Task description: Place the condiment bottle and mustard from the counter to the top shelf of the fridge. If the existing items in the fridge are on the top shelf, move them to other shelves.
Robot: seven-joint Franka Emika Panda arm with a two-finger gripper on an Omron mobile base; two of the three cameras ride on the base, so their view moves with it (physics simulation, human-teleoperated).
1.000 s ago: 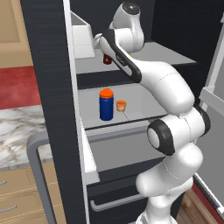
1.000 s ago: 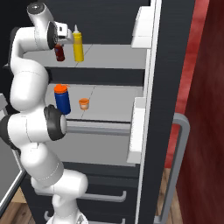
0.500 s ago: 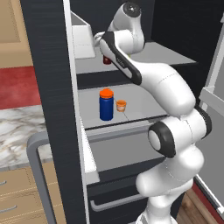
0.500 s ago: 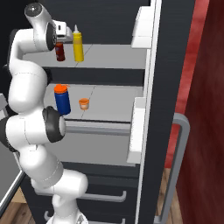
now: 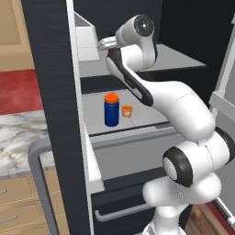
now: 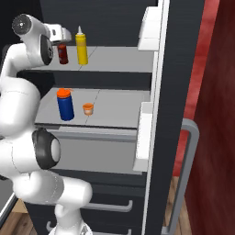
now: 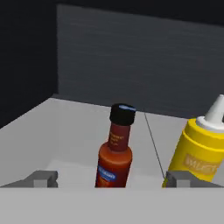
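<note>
The condiment bottle [image 7: 114,153], dark red with a black cap, stands upright on the top shelf [image 6: 114,59] of the fridge [image 6: 174,55]. The yellow mustard [image 7: 197,151] stands just to its right; in the right base view the condiment bottle [image 6: 62,53] and mustard [image 6: 81,46] stand side by side. My gripper [image 7: 111,179] is open, its fingertips [image 7: 41,178] wide on either side of the condiment bottle and clear of it. In the right base view the gripper [image 6: 64,39] sits just above and in front of that bottle. One shelf lower stand the blue jar [image 6: 65,104] and the tiny orange cup [image 6: 88,109].
The open fridge door [image 5: 50,92] with its white bins stands at the left of the left base view, its grey bar handle [image 5: 39,183] below. Grey drawer fronts [image 6: 105,151] lie under the lower shelf [image 6: 114,108]. The top shelf has free room to the right of the mustard.
My gripper has opened and let go of the condiment bottle, which now stands on the top shelf. The hand has drawn back slightly. The other items have not moved.
</note>
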